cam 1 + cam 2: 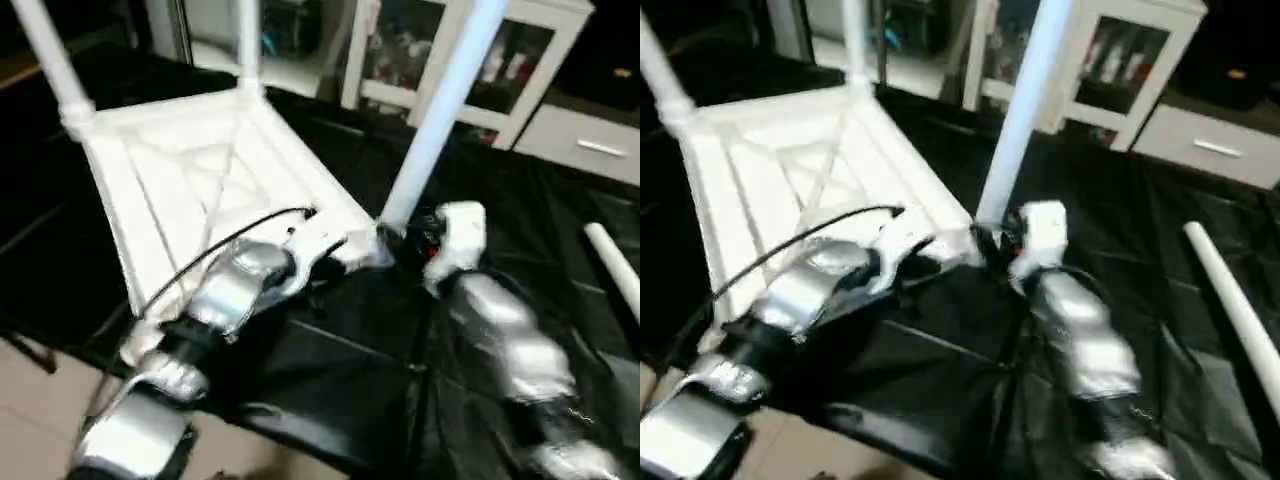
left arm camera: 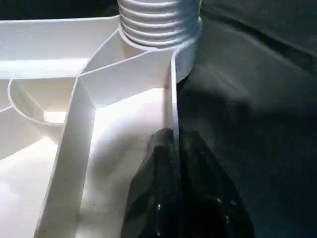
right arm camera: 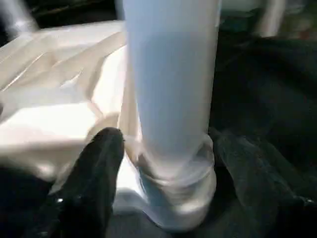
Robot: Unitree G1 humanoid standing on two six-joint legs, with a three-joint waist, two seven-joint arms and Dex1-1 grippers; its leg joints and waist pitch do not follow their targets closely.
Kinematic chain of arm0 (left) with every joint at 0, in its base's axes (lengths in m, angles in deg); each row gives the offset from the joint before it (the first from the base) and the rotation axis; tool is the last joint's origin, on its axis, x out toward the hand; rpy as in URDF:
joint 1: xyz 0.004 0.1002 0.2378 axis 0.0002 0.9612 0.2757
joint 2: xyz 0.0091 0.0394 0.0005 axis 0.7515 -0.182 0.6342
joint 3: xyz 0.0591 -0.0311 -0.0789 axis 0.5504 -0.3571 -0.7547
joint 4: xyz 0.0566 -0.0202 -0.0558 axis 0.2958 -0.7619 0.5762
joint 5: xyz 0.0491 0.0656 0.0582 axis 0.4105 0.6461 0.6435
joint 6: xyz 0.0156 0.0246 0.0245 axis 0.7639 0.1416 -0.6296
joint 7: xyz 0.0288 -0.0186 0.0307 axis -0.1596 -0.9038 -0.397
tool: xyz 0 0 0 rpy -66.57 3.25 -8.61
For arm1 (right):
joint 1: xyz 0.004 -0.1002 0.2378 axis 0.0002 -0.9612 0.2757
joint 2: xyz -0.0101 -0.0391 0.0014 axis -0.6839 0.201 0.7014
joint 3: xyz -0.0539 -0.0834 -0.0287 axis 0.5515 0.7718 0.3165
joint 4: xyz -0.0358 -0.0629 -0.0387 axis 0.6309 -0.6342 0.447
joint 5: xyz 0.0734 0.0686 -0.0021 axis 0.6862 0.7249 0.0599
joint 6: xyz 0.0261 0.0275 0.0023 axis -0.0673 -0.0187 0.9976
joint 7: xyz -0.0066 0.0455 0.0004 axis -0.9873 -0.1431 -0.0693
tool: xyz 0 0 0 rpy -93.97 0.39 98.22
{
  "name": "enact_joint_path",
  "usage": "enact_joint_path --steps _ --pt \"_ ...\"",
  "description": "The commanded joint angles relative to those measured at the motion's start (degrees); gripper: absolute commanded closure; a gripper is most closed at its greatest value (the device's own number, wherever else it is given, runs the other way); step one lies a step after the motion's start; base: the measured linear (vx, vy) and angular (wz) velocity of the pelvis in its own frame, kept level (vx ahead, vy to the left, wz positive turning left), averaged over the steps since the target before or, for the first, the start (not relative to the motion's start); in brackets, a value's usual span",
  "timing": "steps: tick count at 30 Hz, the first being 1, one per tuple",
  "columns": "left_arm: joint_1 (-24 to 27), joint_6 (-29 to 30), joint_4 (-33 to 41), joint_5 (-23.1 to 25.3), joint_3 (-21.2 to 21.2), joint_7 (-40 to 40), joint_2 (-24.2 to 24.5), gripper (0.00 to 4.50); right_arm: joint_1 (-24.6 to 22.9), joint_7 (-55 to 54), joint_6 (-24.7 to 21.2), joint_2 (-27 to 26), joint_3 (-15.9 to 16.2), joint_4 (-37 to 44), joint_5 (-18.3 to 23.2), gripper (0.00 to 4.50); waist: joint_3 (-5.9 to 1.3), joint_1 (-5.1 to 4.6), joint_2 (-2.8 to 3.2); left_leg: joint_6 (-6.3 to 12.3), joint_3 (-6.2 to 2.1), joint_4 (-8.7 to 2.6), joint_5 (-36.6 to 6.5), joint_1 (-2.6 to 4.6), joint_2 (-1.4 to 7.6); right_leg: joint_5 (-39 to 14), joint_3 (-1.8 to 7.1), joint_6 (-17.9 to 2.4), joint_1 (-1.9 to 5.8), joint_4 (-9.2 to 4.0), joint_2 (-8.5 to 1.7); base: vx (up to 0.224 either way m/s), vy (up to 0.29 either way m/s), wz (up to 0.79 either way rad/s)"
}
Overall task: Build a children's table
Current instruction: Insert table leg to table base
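Landmark: the tabletop (image 1: 210, 190), lying underside up on my work surface (image 1: 330, 350).
Near-right corner: a leg (image 1: 440, 110) stands in the socket there.
Far corners: a leg (image 1: 50, 65) rises at the left one, another leg (image 1: 248, 45) at the right.
Loose leg (image 1: 1230, 300): lies well right of the tabletop.
My left gripper (image 2: 173, 163): on the tabletop's near rim, just left of the standing near-right leg.
My right gripper (image 3: 168, 163): at that leg's base, a finger on each side.
Cabinet (image 1: 470, 60): behind the tabletop.

Ribbed white plastic tabletop (image 1: 215, 175), creased black cloth (image 1: 350, 370)
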Motion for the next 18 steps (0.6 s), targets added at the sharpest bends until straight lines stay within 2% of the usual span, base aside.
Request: enact_joint_path --steps 1,2,3,4,5,6,9,10,12,13,14,15,16,18 --pt "3.0 -2.1 4.4 -3.1 3.6 8.7 1.6 4.50 -1.7 10.8 -2.9 6.1 0.8 4.5 2.8 0.84 -3.87 0.36 0.61 8.49 0.18 -3.16 2.4 0.05 1.56 8.2 2.17 -18.2 4.66 -2.21 -3.06 0.000 0.000 0.00" --pt "4.2 -1.5 6.4 -3.9 4.8 12.0 3.2 4.50 -2.4 15.1 -3.2 9.1 1.3 5.1 3.1 0.76 -3.88 0.51 0.54 8.21 0.11 -3.17 1.6 -0.01 1.70 7.4 2.22 -18.2 4.87 -2.15 -3.22 0.000 0.000 0.00" --pt "4.2 -1.5 6.4 -3.9 4.8 12.0 3.2 4.50 -2.4 15.1 -3.2 9.1 1.3 5.1 3.1 0.59 -3.86 0.72 0.66 7.95 0.15 -3.14 1.8 -0.07 1.80 7.8 2.36 -18.1 4.82 -2.00 -3.22 0.000 0.000 0.00" --pt "5.0 -2.5 7.9 -4.4 5.9 14.9 4.5 4.50 -2.7 18.5 -3.6 11.5 1.9 5.3 3.3 0.48 -3.74 0.78 1.47 7.69 0.18 -3.18 1.8 0.07 1.79 7.6 2.33 -18.3 4.42 -2.03 -3.19 0.000 0.000 0.00" --pt "5.7 -3.1 9.1 -5.0 6.8 17.4 5.5 4.50 -3.1 21.2 -3.6 13.4 2.6 5.8 3.3 0.48 -3.75 0.83 1.20 7.47 0.30 -3.07 1.4 0.17 1.69 7.3 2.21 -18.5 4.44 -2.10 -3.02 0.000 0.000 0.00" --pt "6.8 -3.2 11.4 -5.5 8.1 21.0 7.2 4.50 -3.8 25.6 -6.1 16.6 3.7 7.7 4.3 0.43 -3.70 1.17 1.14 7.47 0.22 -3.13 0.7 0.25 1.80 6.7 2.18 -18.4 4.54 -2.14 -2.99 0.000 0.000 0.00" --pt "7.3 -3.6 12.5 -5.6 9.0 22.6 8.0 4.50 -4.0 28.2 -7.0 18.2 4.5 8.7 4.6 0.07 -3.61 1.50 1.33 7.35 0.36 -3.13 0.0 0.39 1.92 5.2 2.19 -18.2 4.21 -2.24 -3.14 0.000 0.000 0.00" --pt "7.6 -3.8 12.9 -5.3 9.3 23.0 8.3 4.50 -4.0 29.7 -6.5 19.3 5.8 8.9 3.6 0.01 -3.42 1.74 1.53 6.07 0.34 -3.39 -2.3 0.54 2.12 1.3 2.13 -17.8 4.11 -2.60 -3.32 0.000 0.000 0.00" --pt "7.8 -3.9 13.6 -5.1 9.5 23.0 8.6 4.50 -3.6 33.6 -6.0 21.2 9.1 9.4 2.1 0.01 -3.24 2.03 1.33 4.13 0.23 -3.71 -5.5 0.60 2.17 -3.5 2.09 -16.6 4.32 -3.03 -3.36 0.000 0.000 0.00" --pt "7.7 -3.9 13.6 -5.1 9.5 23.0 8.6 4.50 -3.5 34.3 -5.9 21.4 9.6 9.5 2.0 0.01 -3.32 2.32 1.45 3.37 0.30 -3.76 -5.9 0.86 2.21 -4.0 2.19 -16.1 4.18 -3.14 -3.49 0.000 0.000 0.00" --pt "7.7 -3.9 13.6 -5.0 9.5 23.0 8.6 4.50 -3.5 34.8 -5.9 21.6 9.9 9.6 2.0 0.01 -3.38 2.34 1.31 3.20 0.29 -3.76 -5.7 0.85 2.20 -3.7 2.18 -15.9 4.18 -3.06 -3.46 0.000 0.000 0.00" --pt "7.7 -3.9 13.6 -5.0 9.5 23.0 8.5 4.50 -3.3 35.2 -5.7 21.7 10.4 9.5 1.6 0.01 -3.44 2.41 1.38 3.07 0.25 -3.72 -5.3 0.78 2.17 -3.1 2.17 -15.9 4.22 -2.94 -3.43 0.000 0.000 0.00" --pt "7.6 -3.9 13.6 -4.9 9.5 22.9 8.6 4.50 -3.1 35.4 -5.5 21.6 10.7 9.4 1.3 0.01 -3.50 2.44 1.04 3.01 0.16 -3.63 -3.8 0.39 1.99 -1.8 2.15 -15.5 4.49 -2.72 -3.39 0.000 0.000 0.00" --pt "7.6 -3.8 14.1 -4.9 9.5 23.2 8.9 4.50 -2.4 36.2 -5.2 21.3 11.1 8.5 0.6 0.01 -3.53 2.38 1.04 2.91 0.12 -3.60 -3.8 0.22 1.90 -2.8 2.14 -14.9 4.60 -2.84 -3.49 0.000 0.000 0.00"
